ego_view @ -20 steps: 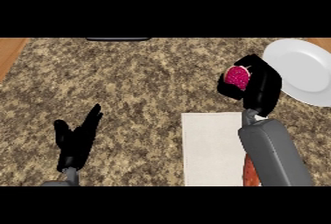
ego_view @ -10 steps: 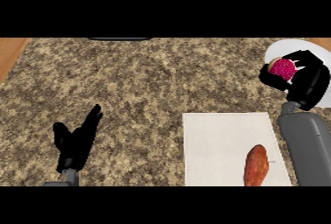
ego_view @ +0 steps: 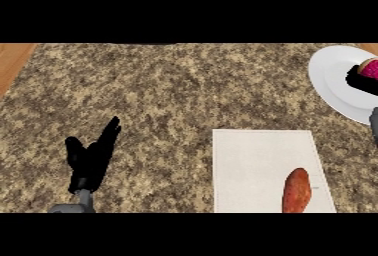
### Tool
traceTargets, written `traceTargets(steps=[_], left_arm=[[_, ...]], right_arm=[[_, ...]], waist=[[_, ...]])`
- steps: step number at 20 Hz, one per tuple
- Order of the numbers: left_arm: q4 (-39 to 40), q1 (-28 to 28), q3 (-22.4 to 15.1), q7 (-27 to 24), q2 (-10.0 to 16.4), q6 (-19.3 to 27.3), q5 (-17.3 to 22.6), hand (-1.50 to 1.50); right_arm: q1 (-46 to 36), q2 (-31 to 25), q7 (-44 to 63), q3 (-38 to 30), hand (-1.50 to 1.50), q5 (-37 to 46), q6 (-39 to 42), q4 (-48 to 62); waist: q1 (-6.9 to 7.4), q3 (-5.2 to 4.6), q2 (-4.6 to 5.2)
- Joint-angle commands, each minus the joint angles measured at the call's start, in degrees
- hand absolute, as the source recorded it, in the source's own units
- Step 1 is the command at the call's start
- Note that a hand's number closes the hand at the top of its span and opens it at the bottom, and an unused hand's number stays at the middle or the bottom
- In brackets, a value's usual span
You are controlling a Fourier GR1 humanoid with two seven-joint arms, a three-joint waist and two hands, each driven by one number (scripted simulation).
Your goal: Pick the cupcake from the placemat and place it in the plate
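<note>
Pink-frosted cupcake [ego_view: 370,69], tan base, in right robot hand [ego_view: 359,81], over plate [ego_view: 331,75]

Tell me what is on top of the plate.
A pink cupcake at the right side of the plate, with the right hand curled round it. The hand hides whether the cupcake touches the plate.

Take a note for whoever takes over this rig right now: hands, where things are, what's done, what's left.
Left hand: open, resting at the lower left of the counter.
Right hand: over the plate at the view's right edge, mostly cut off, cupcake against it.
Done: cupcake is off the placemat and over the plate.
Left: check it sits on the plate, release, withdraw. Leave the orange-brown vegetable on the placemat.
</note>
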Motion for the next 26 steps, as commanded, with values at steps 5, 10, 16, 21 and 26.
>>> traceTargets(steps=[5,10,16,21,26], left_arm=[[2.4,-0.2,0.1,-1.1,-0.8,-1.2,0.8,0.0],[1.8,-1.3,-1.0,0.0,-1.0,-1.2,0.0,0.0],[0.8,-0.8,-2.2,0.6,-2.0,-1.3,0.0,0.0],[0.5,-1.8,-1.3,1.5,-1.0,-0.9,-0.5,0.0],[1.9,-1.3,-0.4,0.9,-0.7,-1.4,0.2,0.0]], right_arm=[[-5.5,-8.5,-15.0,-8.2,1.5,-6.8,3.2,17.6],[-4.4,-12.8,-7.6,-5.2,-1.5,-1.7,7.9,28.1],[-6.1,-12.6,-10.9,-6.1,-1.5,-3.5,16.9,32.1],[-7.3,-12.8,-20.0,-11.2,-1.5,-9.2,21.1,30.0],[-8.5,-13.1,-25.8,-18.4,-1.5,-16.3,21.9,28.9]], waist=[[1.12,-0.22,0.98],[2.52,-0.2,2.02],[3.29,0.12,2.01],[2.47,0.26,1.71],[1.94,0.17,1.69]])
